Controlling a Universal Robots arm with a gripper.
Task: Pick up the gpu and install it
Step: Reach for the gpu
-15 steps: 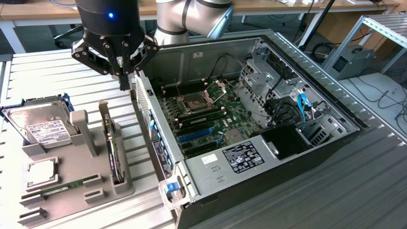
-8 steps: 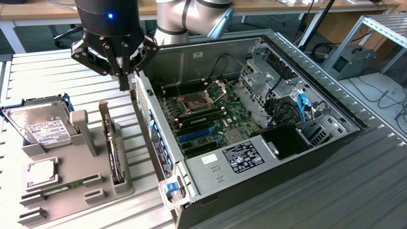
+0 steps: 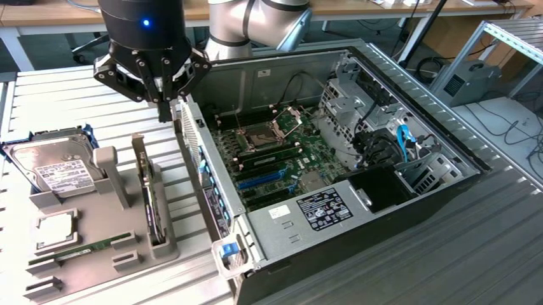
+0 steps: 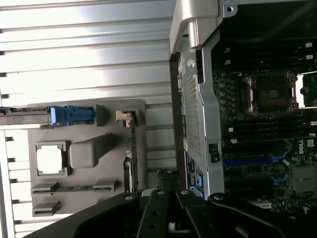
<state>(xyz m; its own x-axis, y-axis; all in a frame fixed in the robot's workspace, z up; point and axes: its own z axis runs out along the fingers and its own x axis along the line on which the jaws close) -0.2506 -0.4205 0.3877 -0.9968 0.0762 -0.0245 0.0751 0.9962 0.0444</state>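
Little of the task is done. The gpu (image 3: 146, 190) has not been lifted: it stands on its long edge in a slot of the grey holder tray (image 3: 85, 270) on the counter (image 3: 51, 101), just beside the open computer case (image 3: 365, 210). Inside the case, the blue expansion slots (image 3: 263, 181) on the motherboard (image 3: 280, 149) are bare, so both the pick-up and the seating of the card are left to do.

The gripper (image 3: 163, 113) hangs above the rear wall of the case, near the far end of the gpu but apart from it and touching nothing. Nothing is between the jaws; they are pressed together.

In the exterior view the gpu is a thin, dark, upright card running along the tray's case-side edge. In the wrist view the gpu (image 4: 132, 148) shows edge-on, a narrow green line of circuit board with what seems to be a pale metal bracket at one end. Its fan face cannot be made out.

The tray's other parts sit untouched in their own recesses: a hard drive (image 3: 55, 171) in a blue frame, a square processor (image 3: 55, 230) and a slim RAM stick (image 3: 85, 246).
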